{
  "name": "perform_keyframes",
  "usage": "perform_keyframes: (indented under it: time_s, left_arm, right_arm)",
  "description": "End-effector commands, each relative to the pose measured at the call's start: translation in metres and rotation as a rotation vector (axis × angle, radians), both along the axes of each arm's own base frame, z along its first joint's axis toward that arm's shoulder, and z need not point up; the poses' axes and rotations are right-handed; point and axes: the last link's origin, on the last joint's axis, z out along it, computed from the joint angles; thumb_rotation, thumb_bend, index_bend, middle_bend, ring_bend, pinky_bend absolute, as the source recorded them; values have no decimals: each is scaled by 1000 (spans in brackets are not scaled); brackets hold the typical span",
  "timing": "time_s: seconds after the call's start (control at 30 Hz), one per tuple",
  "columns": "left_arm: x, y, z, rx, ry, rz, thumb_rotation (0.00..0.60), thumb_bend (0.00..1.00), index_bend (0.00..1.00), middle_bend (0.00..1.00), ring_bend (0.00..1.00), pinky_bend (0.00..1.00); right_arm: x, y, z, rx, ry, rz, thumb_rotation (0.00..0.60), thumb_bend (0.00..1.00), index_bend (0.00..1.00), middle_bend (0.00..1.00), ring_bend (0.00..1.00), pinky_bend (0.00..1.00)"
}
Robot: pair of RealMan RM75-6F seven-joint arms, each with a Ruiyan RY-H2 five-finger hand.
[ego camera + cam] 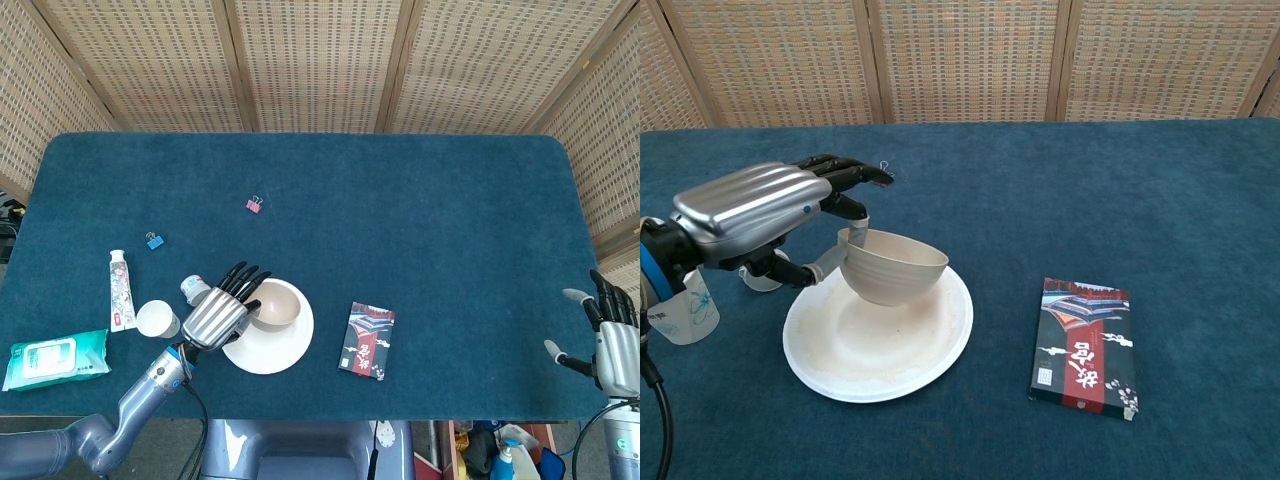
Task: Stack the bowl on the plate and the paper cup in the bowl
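Cream bowl (pixel 892 268) was pinched at its rim by the left hand (pixel 758 213), tilted over the plate (pixel 878 352) at its 11 o'clock edge; it should be levelled, centred, then released.

The left hand (pixel 770 215) had a ribbed, brushed-silver metal back and glossy black fingers (pixel 855 172), with a pale grey thumb. A bright blue ring marked its wrist, joined to a smooth blue-grey forearm (pixel 110 430), and a thin black cable (pixel 652 400) looped down from the wrist. The right hand (pixel 612 345) showed the same silver back, black fingers and light grey thumb.
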Motion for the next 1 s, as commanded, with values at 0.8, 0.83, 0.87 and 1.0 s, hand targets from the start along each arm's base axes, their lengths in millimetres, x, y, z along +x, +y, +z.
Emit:
perform_keyframes:
  time_s: [0.8,0.83,0.87,1.0]
  left_arm:
    - [-22,-8,-3,-47,61,25,600,308,560,5,0,0]
    - [-23,-8,-3,-47,61,28,600,277,549,3,0,0]
    - [-24,-7,-1,-47,64,30,600,249,537,1,0,0]
    - [-26,-6,2,-47,61,38,600,123,444,0,0,0]
  right_arm:
    - [0,0,1,-7,-1,-1,600,148,223,0,0,0]
    - [0,0,1,-7,-1,-1,600,148,223,0,0,0]
    - [0,1,1,-7,-1,-1,600,148,223,0,0,0]
    - [1,0,0,-7,0,1,600,148,223,0,0,0]
